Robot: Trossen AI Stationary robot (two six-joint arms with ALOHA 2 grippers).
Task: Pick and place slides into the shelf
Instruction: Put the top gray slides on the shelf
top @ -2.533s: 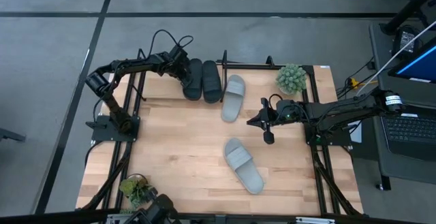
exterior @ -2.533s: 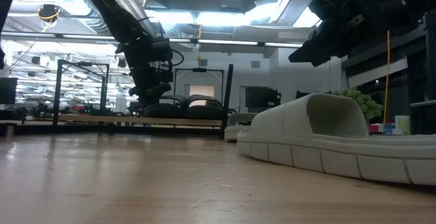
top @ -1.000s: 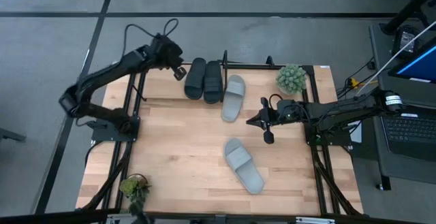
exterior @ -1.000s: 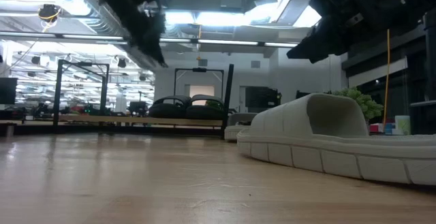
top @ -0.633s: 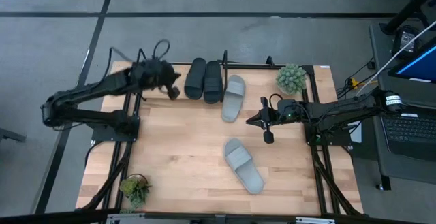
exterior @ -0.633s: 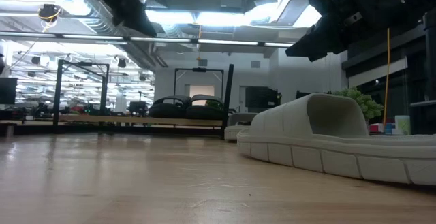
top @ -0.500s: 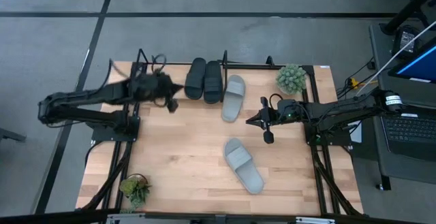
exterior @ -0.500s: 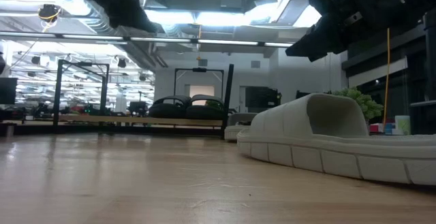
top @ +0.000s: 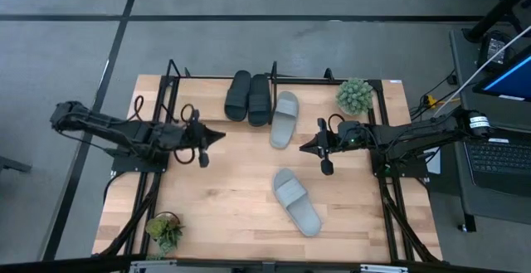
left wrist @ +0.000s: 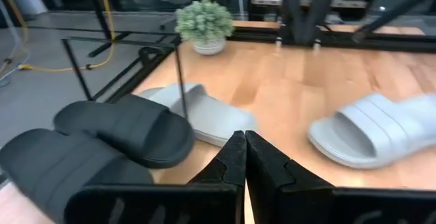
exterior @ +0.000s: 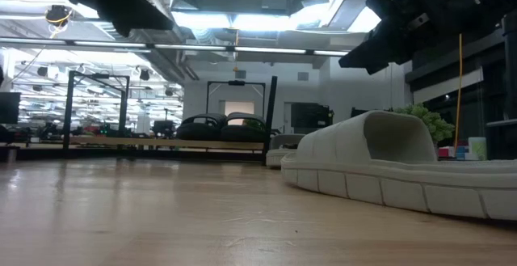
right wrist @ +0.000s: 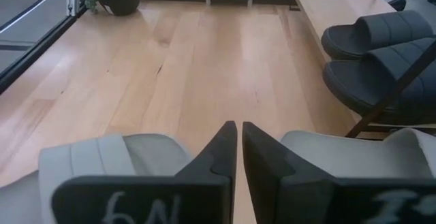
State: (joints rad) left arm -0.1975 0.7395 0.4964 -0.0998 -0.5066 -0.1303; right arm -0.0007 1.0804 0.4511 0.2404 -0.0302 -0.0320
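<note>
High view: the left tool (top: 217, 135) hovers over the left part of the desk (top: 224, 198), its fingers pressed together with nothing between them, pointing toward the desk's middle. The left wrist view shows those fingertips (left wrist: 240, 157) meeting in a thin line above the wood. The right tool (top: 305, 147) hangs over the right part of the desk, also pressed together and empty; in the right wrist view its fingers (right wrist: 221, 149) stand almost touching, one pale grey slide on each side.

Two black slides (top: 248, 96) lie side by side on the shelf (top: 315, 80) at the desk's far edge, touching each other. A pale grey slide (top: 284, 118) lies just beside them on the right, wholly on the desk by the shelf's right end, slightly angled. The second pale grey slide (top: 297, 201) lies flat on the desk, nearer the near edge and well apart from the shelf.

A potted plant (top: 355, 95) stands at the far right corner, another plant (top: 166, 229) at the near left corner.
</note>
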